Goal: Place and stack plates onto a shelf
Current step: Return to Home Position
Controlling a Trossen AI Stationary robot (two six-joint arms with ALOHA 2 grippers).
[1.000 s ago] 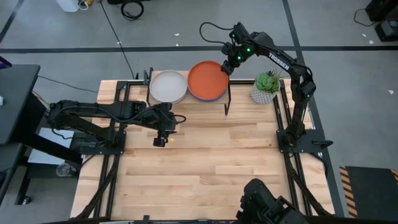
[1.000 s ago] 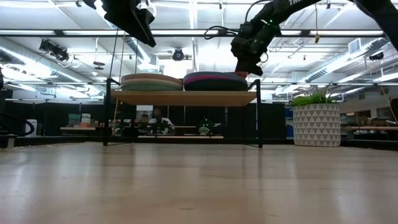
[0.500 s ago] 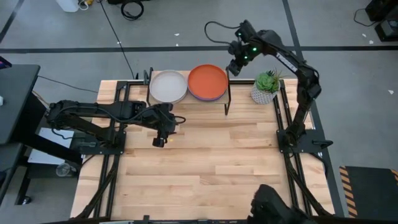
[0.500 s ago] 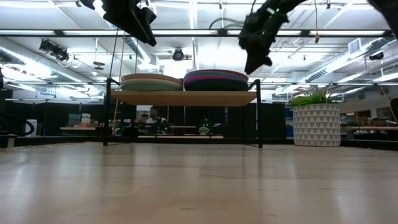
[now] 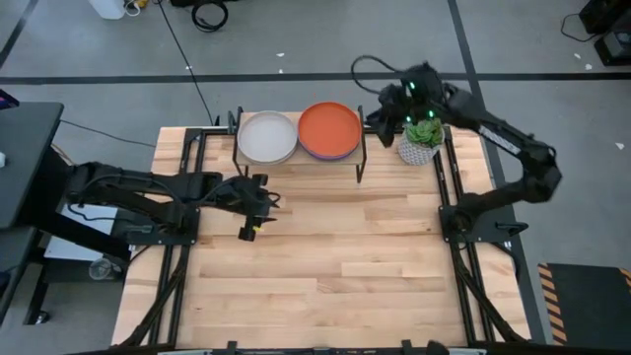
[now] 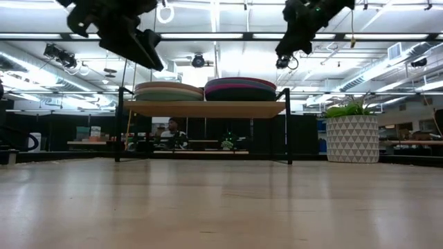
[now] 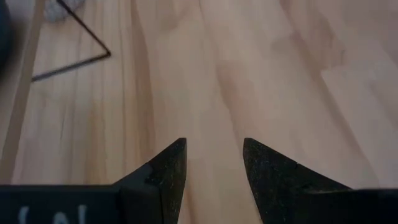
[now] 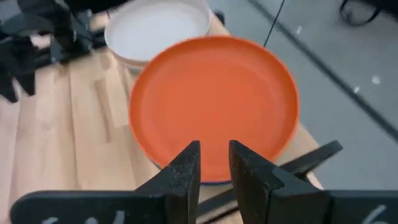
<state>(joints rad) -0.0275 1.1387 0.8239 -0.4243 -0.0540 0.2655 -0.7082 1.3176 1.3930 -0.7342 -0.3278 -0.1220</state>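
The shelf stands at the table's far edge and carries two stacks of plates. The left stack is topped by a cream plate. The right stack is topped by an orange plate, which fills the right wrist view. My right gripper hangs in the air above and to the right of the orange plate, fingers slightly open and holding nothing. My left gripper is open above bare table in front of the shelf.
A potted plant in a white patterned pot stands just right of the shelf, under my right arm. The wide slatted tabletop stretches toward the near edge. A black shelf leg stands at the shelf's right front.
My right gripper has drawn away from the orange plate's far right rim, moving up and toward the table's right, above the plant. The orange plate has settled flat on the right stack. My left gripper has pulled back a little toward the table's left and near edge.
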